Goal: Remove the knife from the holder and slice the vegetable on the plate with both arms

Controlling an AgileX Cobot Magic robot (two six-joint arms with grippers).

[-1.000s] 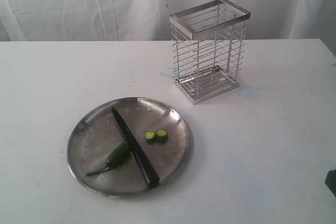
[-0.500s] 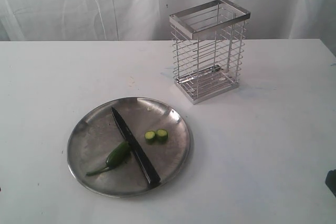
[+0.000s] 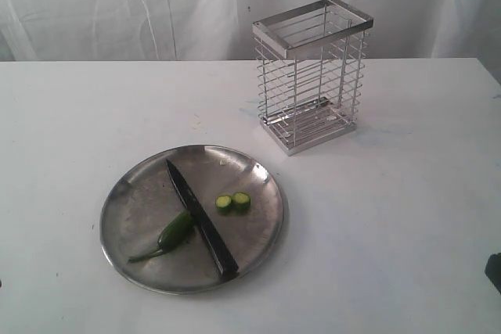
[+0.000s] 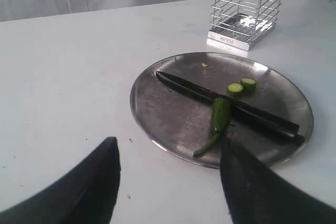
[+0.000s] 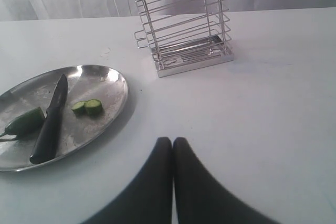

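Knife lies flat on the plate, out of the holder; tip points to the far left, handle to the near right, its end close to the plate's near rim; vegetable lies on the left side of the blade, touching it about midway, thin stem trailing toward the near-left rim; two cut slices sit side by side on the right side of the blade, just beside it, touching each other; plate sits near-left of centre on the white worktop; holder stands upright on the worktop, far right of the plate, well apart from it, nothing visible inside in the exterior view.

Left pincer: fingers spread wide apart, holding nothing, hanging over the worktop just off the plate's rim; one finger overlaps the rim in the left wrist view, but does not touch it.

Right pincer: fingers pressed together, nothing between them, over bare worktop, plate off to one side and holder beyond, clear of both.

Exterior view shows only a dark sliver of the right arm at the right edge.
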